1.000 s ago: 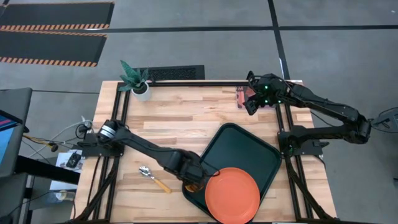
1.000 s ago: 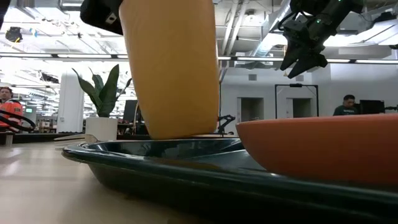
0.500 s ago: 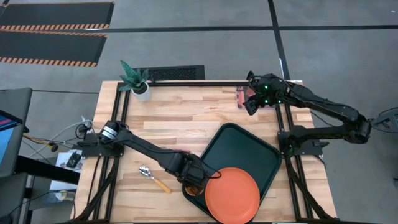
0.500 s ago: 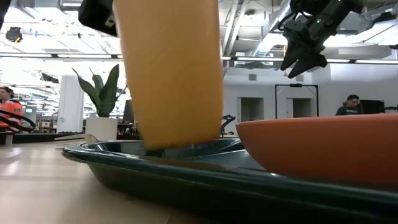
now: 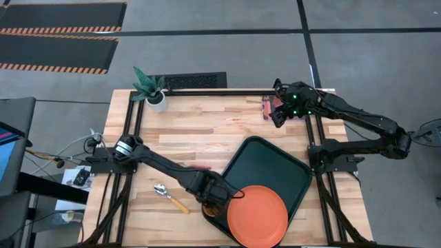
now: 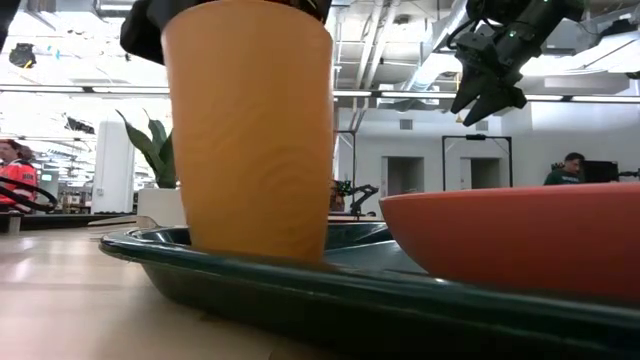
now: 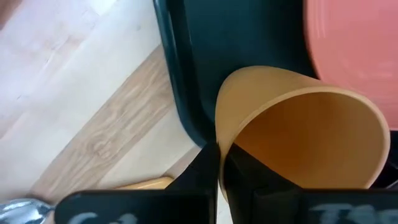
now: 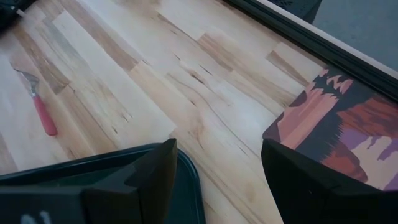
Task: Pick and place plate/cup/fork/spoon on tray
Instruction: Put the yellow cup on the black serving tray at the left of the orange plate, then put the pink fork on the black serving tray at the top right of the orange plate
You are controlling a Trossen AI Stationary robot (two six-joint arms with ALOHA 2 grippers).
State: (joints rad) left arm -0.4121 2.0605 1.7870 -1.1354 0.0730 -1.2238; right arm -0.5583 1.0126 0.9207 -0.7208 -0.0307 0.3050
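Note:
The orange-yellow cup [image 6: 250,130] stands upright in the near left corner of the dark green tray [image 5: 272,162], its base hidden behind the tray's rim [image 6: 300,285]. My left gripper [image 5: 215,198] is shut on the cup. The orange plate [image 5: 257,215] lies in the tray's near end, beside the cup. The spoon [image 5: 170,196] lies on the table left of the tray. The fork [image 8: 38,102] lies on the table left of the tray's far part. My right gripper [image 5: 279,116] hangs open and empty above the table's far right. My left gripper holds the cup by its rim wall [image 7: 219,146], one finger inside the cup [image 7: 255,180] and one outside [image 7: 199,180]. The fingers come from above, slanting from the table's left. The cup is upright in the tray; I cannot tell whether its base rests on the tray floor.
A picture card [image 8: 336,130] lies at the far right edge under my right gripper. A white pot with a green plant [image 5: 153,89] stands at the far left corner. The tray's far half is bare.
My left gripper has gone down and a little toward the table's near edge with the cup. The cup, tilted and held above the tray floor a second ago, now stands upright and lower, with its base behind the tray's rim.

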